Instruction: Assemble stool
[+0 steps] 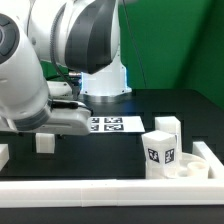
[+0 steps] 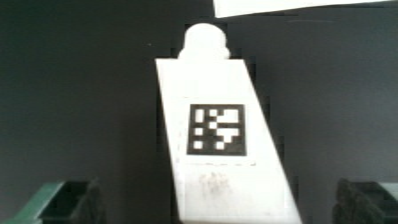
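Stool leg [image 2: 210, 85] is lying flat on the dark surface [image 2: 71, 110], directly below the wrist camera. Its black-and-white tag [image 2: 217, 128] is facing up and its rounded peg [image 2: 208, 42] is pointing toward a corner of the marker board [image 2: 302, 7]. The fingers [image 2: 59, 200] are standing spread wide, one on each side of the leg's end away from the peg, and are grasping nothing. A strip of dark surface is showing between each finger and the leg.

In the exterior view, the arm [image 1: 70, 40] is leaning over the part of the surface on the exterior view's left, and its hand is hiding the fingers there. A small white block [image 1: 44, 143] is sitting just below that hand, near the marker board. Whether it is this same leg seen end on cannot be told.

Toward the corner of the surface on the exterior view's right, a tagged leg [image 1: 158, 152] is standing upright with its tag facing the camera. A second upright leg [image 1: 168, 128] is standing just behind it. A low rounded white piece [image 1: 190, 169], apparently the seat, is lying beside them. It is lying close to the white rail [image 1: 110, 188] that is running along the near edge.
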Robot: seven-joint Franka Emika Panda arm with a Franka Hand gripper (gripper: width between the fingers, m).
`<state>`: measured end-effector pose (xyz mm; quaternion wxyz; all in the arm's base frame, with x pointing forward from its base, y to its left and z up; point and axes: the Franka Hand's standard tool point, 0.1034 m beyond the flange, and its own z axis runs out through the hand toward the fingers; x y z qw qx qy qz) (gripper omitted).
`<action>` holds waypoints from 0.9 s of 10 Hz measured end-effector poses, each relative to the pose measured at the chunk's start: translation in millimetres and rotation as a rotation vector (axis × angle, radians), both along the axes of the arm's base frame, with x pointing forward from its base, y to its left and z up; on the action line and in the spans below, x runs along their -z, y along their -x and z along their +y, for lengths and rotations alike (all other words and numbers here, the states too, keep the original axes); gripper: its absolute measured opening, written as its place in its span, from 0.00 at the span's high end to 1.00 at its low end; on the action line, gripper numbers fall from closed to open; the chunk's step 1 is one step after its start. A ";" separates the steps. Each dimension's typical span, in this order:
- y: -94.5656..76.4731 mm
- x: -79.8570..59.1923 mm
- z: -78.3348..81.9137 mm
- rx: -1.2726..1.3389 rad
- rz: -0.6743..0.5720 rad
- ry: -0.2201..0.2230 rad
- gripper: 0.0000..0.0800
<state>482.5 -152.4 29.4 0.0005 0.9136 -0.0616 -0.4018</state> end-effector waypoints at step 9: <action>4.1 13.1 1.9 -0.014 0.120 -0.034 0.19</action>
